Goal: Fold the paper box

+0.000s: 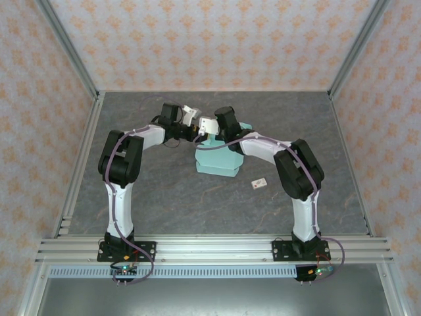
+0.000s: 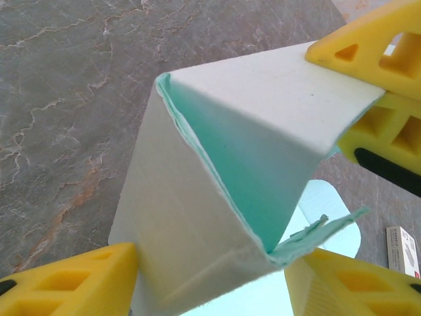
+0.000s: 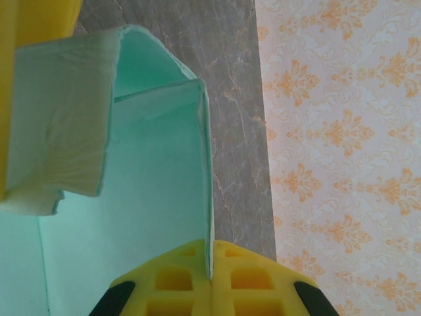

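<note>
The paper box [image 1: 217, 161], pale mint card that is partly folded, sits mid-table with both grippers meeting over its far edge. My left gripper [image 1: 199, 133] straddles a folded corner of the paper box [image 2: 197, 217]. Its yellow fingers [image 2: 72, 283] sit on either side of the wedge, and the left gripper [image 2: 210, 258] is part open. My right gripper [image 3: 211, 253] is shut on the thin upright wall of the paper box [image 3: 145, 217], the card edge pinched between its pads. The right gripper [image 1: 217, 133] also appears in the left wrist view as yellow fingers [image 2: 378, 46] at the panel's upper right.
A tiny white tag [image 1: 259, 183] with a red mark lies on the grey table [image 1: 145, 197] just right of the box, and the tag [image 2: 402, 247] also shows at the left wrist view's right edge. Patterned walls and metal rails enclose the table.
</note>
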{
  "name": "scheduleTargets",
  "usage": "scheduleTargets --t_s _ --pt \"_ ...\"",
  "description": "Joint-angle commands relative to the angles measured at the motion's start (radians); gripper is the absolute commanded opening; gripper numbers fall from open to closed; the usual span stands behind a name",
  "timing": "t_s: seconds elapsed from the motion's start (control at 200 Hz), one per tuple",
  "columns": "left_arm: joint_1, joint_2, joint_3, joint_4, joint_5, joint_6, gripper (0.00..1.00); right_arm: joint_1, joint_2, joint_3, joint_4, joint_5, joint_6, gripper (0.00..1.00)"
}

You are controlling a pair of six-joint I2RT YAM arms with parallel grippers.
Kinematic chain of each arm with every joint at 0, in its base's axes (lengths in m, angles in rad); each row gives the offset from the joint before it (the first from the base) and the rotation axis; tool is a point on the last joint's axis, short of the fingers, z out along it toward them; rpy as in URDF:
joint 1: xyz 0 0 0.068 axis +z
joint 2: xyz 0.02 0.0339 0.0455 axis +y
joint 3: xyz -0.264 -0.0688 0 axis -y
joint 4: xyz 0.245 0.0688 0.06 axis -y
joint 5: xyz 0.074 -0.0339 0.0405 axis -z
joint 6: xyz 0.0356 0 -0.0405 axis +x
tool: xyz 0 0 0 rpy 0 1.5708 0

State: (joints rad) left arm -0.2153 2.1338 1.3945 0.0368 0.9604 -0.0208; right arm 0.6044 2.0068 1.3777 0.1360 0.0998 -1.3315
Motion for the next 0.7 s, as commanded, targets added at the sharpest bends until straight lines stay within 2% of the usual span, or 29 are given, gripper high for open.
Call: scheduleTargets --t_s 0.0,0.24,0.365,0.495,0.691 --pt "0.005 0.014 0.021 0.005 0.015 -0.002 0.61 0.011 0.012 -0.014 0.033 0.016 0.038 0.0" --pt "0.003 0.005 -0.015 0.107 -0.032 -0.06 0.49 0.01 -0.002 -0.009 0.004 -0.02 0.098 0.0" --pt "0.002 -0.003 -0.04 0.164 -0.081 -0.104 0.45 0.004 -0.023 -0.005 -0.048 -0.096 0.145 0.0" --pt "-0.004 -0.023 -0.075 0.222 -0.147 -0.128 0.46 -0.007 -0.032 0.018 -0.128 -0.154 0.172 0.0" --pt "-0.025 -0.055 -0.117 0.267 -0.256 -0.134 0.5 -0.011 -0.031 0.069 -0.222 -0.176 0.211 0.0"
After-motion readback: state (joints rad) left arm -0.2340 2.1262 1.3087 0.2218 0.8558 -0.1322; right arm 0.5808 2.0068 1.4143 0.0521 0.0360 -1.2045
